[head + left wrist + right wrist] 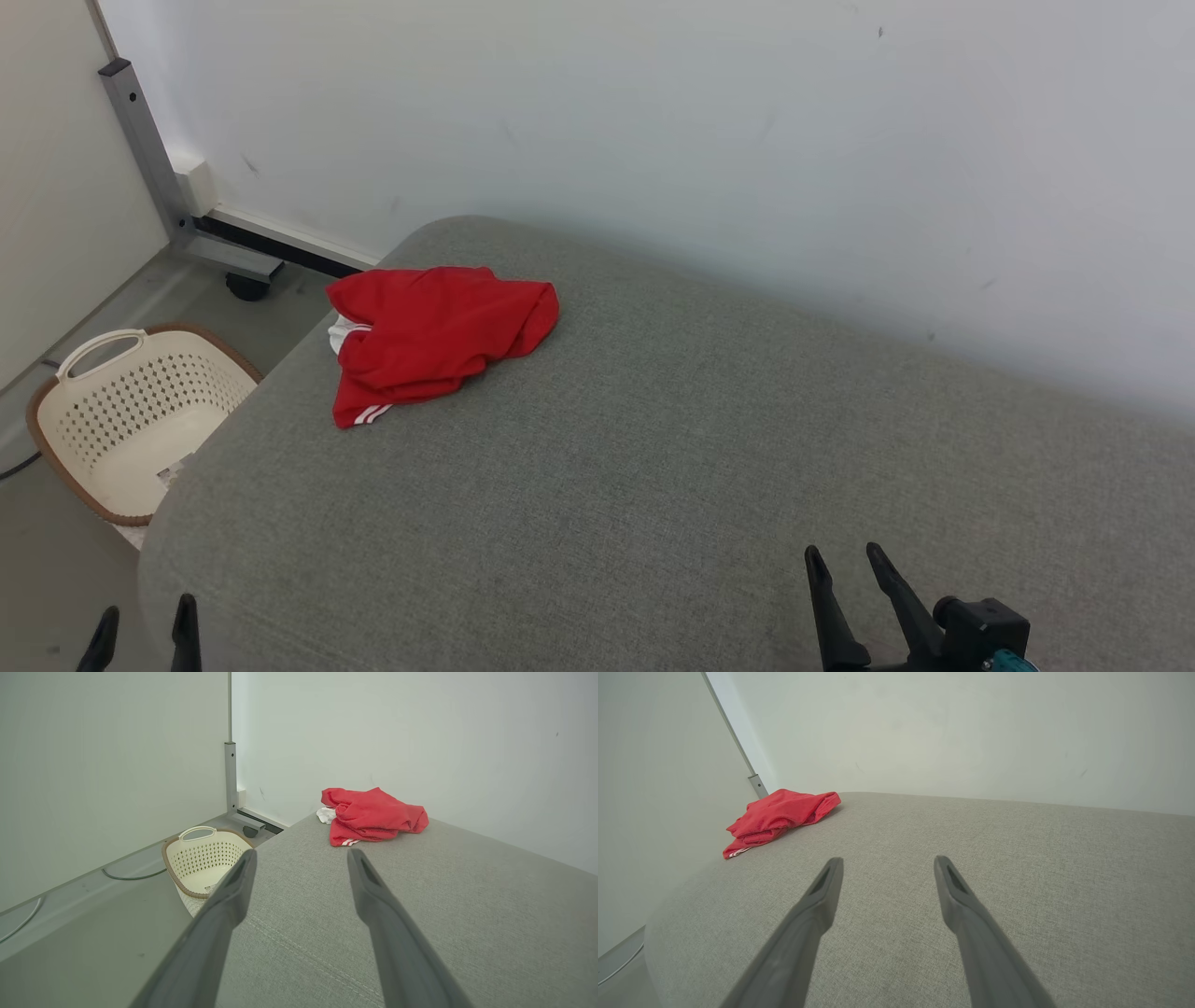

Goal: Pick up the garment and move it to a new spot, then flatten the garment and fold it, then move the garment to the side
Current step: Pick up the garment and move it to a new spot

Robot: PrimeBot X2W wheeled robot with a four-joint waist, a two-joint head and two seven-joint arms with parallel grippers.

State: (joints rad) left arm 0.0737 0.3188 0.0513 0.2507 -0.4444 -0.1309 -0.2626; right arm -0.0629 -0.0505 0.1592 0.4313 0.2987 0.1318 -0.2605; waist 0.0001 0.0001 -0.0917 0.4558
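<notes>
Grey cushion point(653, 448); red garment point(439, 336) crumpled; left claw point(147, 609), right claw point(843, 553) low, parted, empty

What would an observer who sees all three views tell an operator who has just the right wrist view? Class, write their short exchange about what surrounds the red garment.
Operator: Is anything on the floor past the cushion's left edge?
Observer: Yes. A cream laundry basket stands on the floor right beside the grey cushion.
Operator: Where is the left gripper?
Observer: The left gripper is open, by the cushion's near left corner. It is well short of the red garment, which lies crumpled near the far left corner.
</notes>
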